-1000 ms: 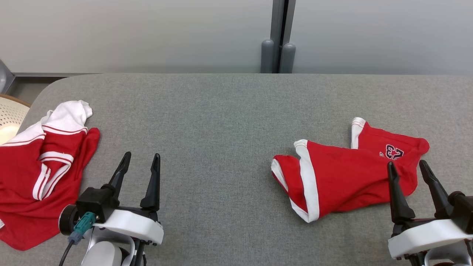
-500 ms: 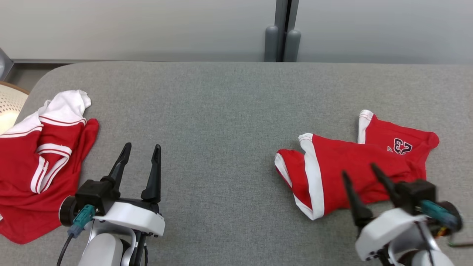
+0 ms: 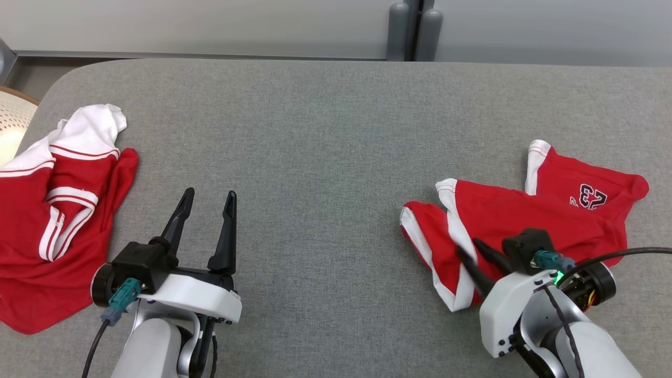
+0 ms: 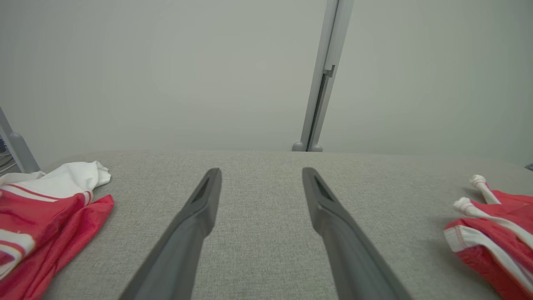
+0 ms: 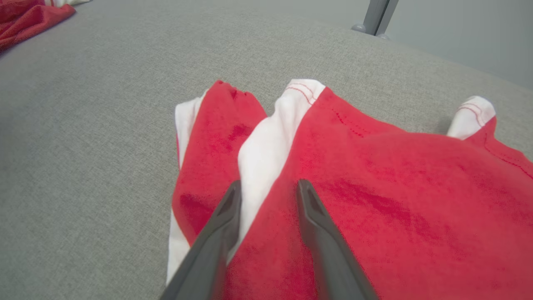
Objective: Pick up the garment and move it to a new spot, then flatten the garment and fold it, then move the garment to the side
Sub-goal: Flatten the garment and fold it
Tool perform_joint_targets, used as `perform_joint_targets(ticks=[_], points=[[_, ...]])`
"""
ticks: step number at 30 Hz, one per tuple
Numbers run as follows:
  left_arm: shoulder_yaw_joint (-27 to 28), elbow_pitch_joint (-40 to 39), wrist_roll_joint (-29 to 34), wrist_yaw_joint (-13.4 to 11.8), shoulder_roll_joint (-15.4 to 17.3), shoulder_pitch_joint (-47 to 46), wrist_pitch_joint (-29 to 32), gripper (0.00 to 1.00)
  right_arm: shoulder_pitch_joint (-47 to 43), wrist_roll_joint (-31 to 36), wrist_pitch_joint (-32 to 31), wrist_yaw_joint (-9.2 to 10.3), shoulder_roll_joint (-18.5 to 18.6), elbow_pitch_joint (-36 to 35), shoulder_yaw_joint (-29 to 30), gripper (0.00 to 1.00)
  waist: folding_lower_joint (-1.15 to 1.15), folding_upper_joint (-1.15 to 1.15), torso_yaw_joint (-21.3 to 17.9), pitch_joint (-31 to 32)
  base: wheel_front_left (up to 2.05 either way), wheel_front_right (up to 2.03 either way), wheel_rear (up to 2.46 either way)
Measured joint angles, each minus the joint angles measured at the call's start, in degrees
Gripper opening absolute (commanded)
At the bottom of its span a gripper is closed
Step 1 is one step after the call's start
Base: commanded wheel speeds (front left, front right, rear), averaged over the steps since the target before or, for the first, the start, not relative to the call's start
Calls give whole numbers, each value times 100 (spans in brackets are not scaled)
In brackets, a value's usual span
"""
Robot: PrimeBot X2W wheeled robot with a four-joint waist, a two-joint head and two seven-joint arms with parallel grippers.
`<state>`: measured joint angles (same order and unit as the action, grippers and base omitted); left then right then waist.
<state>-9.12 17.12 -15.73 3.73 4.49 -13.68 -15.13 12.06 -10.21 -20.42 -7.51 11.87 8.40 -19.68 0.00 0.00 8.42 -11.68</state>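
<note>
Reaching down with the right fingers (image 3: 472,268) onto the crumpled red mesh shorts with white trim and a dark "23" (image 3: 530,220), tips set either side of the white side stripe near the left end of the heap. Parted (image 5: 216,233) but narrower than the other pair, with cloth between them and nothing visibly pinched yet. Holding the left fingers (image 3: 227,231) spread wide and released above bare cover, grasping nothing, well apart from either garment.

Lying on the right part of the grey fabric-covered bench (image 3: 315,157), not lifted, bunched and folded over itself, with the numbered leg toward the far right.

Risks, as a judgement:
- Could catch only the top layer at the stripe, from too shallow a bite on thin mesh, leaving the rest trailing or slipping free on the lift.
- Could nip the bench cover along with the cloth, from tips pressed too low.
- Could come up as one twisted bundle, from a grip near a single end, making the later flattening harder.
- Could end up too near the red-and-white jersey (image 3: 63,210) at the left edge, from a careless choice of new spot, mixing the two.

Counting:
- two garments: one pair of shorts, one jersey;
- two pairs of fingers;
- one bench;
- one pale perforated basket (image 3: 13,131) past the left edge;
- one grey post with two rounded feet (image 3: 415,26) behind.
</note>
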Motion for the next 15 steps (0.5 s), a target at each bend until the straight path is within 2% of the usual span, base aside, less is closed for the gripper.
perform_joint_targets(ticks=[3, 7, 12, 15], points=[[19, -1, 3, 0, -8, -31, 0, 100, 1, 19, 34, 0, -38, 46, 148, 0, 0, 0, -11, -41, 0, 0, 0], [53, -23, 25, 9, -11, -73, 0, 100, -96, 9, 316, 0, -278, 11, 615, 0, 0, 0, -35, -64, 0, 0, 0], [82, -56, 60, 23, -12, -79, -1, 100, -450, -67, 736, 0, -706, -71, 1606, 0, 0, 0, -75, -88, 0, 0, 0], [101, -67, 71, 31, -15, -81, 0, 100, -661, -346, 1007, 0, -876, -27, 2254, 0, 0, 0, -114, -104, 0, 0, 0]])
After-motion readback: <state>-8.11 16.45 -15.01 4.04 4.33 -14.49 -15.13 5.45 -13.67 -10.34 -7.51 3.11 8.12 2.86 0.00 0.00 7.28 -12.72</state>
